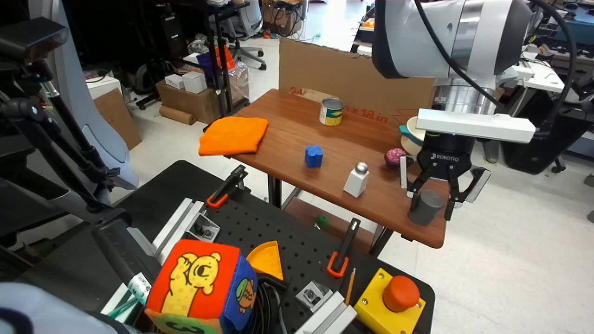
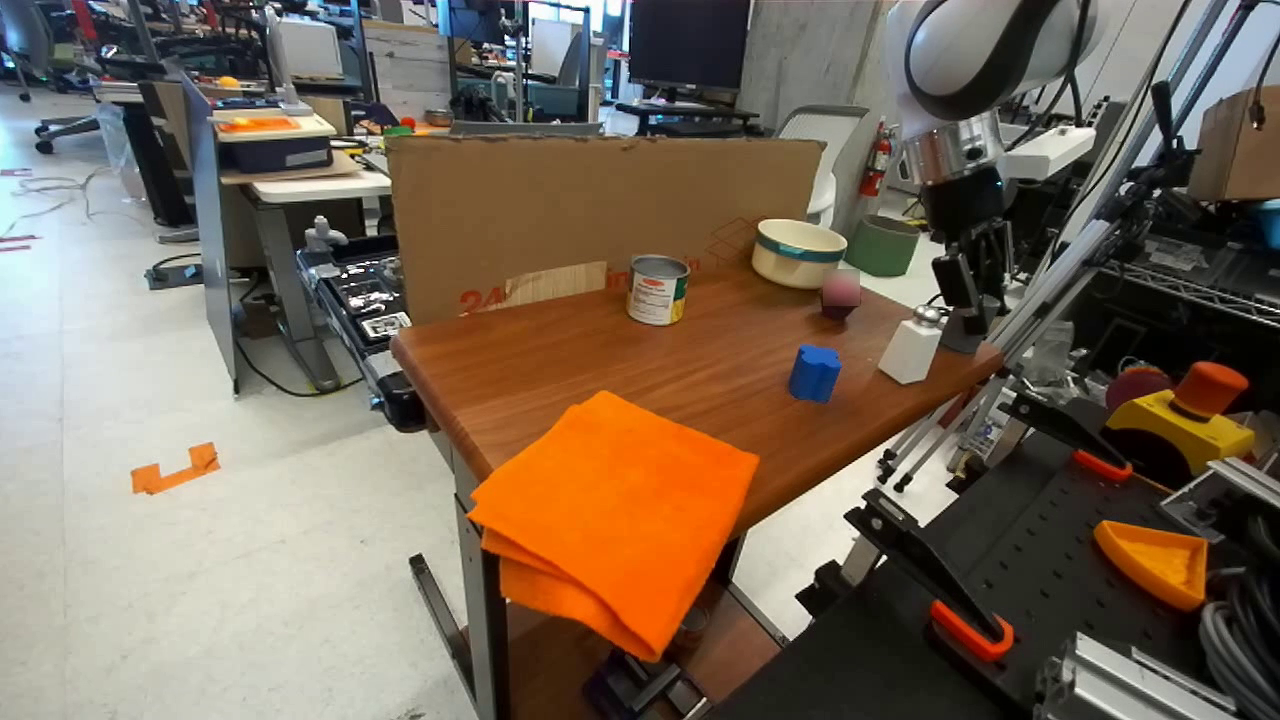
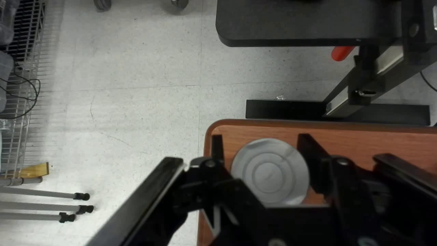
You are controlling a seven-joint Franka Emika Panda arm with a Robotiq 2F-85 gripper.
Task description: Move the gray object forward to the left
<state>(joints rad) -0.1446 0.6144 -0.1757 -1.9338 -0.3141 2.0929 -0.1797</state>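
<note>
The gray object (image 1: 426, 209) is a small dark-gray cylinder standing near a corner of the brown table. In the wrist view its round top (image 3: 269, 172) shows rings, and part of it is hidden behind the gripper. In an exterior view only a low part of it (image 2: 962, 341) shows, behind the fingers and the white bottle. My gripper (image 3: 263, 150) points down over it, with one finger on each side. The gripper is open; a gap shows at the left finger, and the right finger is very close to the cylinder. In an exterior view the gripper (image 1: 431, 208) also straddles it.
On the table (image 1: 287, 120) stand a white bottle with a metal cap (image 1: 356, 181), a pink object (image 1: 394, 157), a blue block (image 1: 313, 157), a can (image 1: 331, 112) and a cream bowl (image 2: 800, 262). An orange cloth (image 2: 620, 510) hangs over one corner. Cardboard (image 2: 600, 200) stands behind.
</note>
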